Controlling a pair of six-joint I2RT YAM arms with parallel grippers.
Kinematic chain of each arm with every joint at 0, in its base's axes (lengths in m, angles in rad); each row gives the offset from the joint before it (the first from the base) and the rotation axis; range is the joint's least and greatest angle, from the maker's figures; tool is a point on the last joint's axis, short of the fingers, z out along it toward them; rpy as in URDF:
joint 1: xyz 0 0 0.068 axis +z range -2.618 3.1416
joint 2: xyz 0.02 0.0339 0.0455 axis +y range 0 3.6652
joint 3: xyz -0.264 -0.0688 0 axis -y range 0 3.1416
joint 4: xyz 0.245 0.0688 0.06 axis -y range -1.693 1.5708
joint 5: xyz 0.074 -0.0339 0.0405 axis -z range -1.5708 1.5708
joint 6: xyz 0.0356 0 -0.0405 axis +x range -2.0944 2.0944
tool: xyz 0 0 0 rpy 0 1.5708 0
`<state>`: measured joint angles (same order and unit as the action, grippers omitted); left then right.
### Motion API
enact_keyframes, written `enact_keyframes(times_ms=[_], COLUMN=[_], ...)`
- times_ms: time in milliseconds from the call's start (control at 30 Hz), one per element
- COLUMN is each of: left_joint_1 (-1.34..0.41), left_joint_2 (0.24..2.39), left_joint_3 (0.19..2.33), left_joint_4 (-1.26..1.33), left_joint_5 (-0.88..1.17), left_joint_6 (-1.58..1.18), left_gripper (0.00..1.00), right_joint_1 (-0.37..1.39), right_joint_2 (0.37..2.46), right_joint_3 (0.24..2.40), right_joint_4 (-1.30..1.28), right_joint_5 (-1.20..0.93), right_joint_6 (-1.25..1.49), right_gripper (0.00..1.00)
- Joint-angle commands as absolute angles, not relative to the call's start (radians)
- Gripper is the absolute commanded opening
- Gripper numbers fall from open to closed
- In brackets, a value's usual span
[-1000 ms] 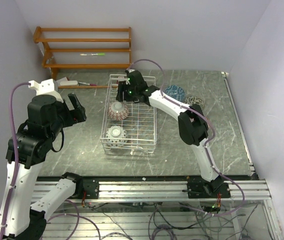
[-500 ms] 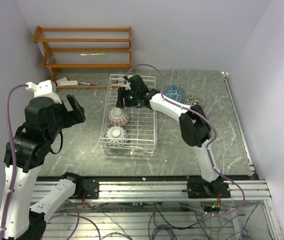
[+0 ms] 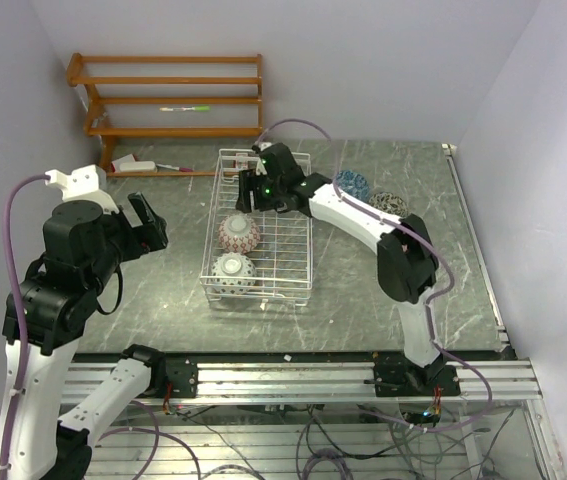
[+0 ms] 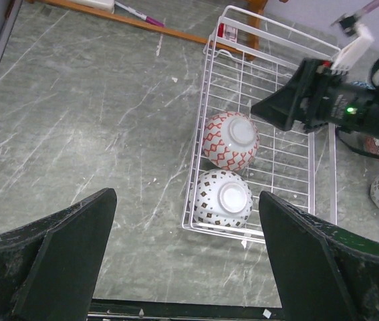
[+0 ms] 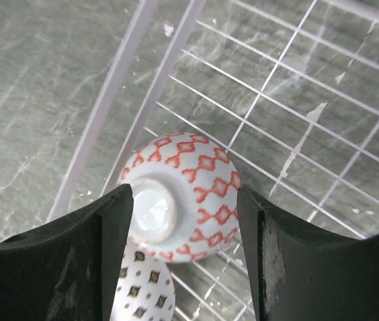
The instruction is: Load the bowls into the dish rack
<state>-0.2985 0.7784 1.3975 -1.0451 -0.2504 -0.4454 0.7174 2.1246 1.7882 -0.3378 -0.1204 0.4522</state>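
Right end effector [image 3: 246, 197], spread wide and empty, has lifted slightly off the red bowl [image 5: 196, 180].

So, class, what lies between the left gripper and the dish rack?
Bare table only, from left gripper to dish rack; top external view shows it.

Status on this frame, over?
Left gripper open, empty, beside rack. Right gripper open over red bowl. That and spotted bowl upside down in rack; blue bowl on table. No obstruction seen.
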Motion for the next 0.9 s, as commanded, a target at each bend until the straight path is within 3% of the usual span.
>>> enact_keyframes(times_ms=[0, 167, 467, 867], left_joint_1=[-0.302, -0.302, -0.302, -0.302], left_joint_2=[0.770, 0.776, 0.784, 0.794], left_joint_3=[1.399, 1.405, 1.413, 1.388], left_joint_4=[-1.053, -1.051, -1.047, -1.022], left_joint_5=[-0.257, -0.253, -0.221, -0.180], left_joint_6=[-0.450, -0.448, -0.445, -0.440], left_gripper=[1.00, 0.99, 0.99, 0.99], right_joint_1=[0.723, 0.677, 0.446, 0.291], right_joint_2=[1.962, 1.856, 1.561, 1.555], right_joint_3=[1.841, 1.825, 1.485, 1.170], right_joint_4=[-0.410, -0.611, -0.843, -0.723], right_joint_5=[0.018, 0.192, 0.374, 0.234], right_joint_6=[0.425, 0.489, 0.494, 0.435], right_gripper=[0.66, 0.70, 0.68, 0.66])
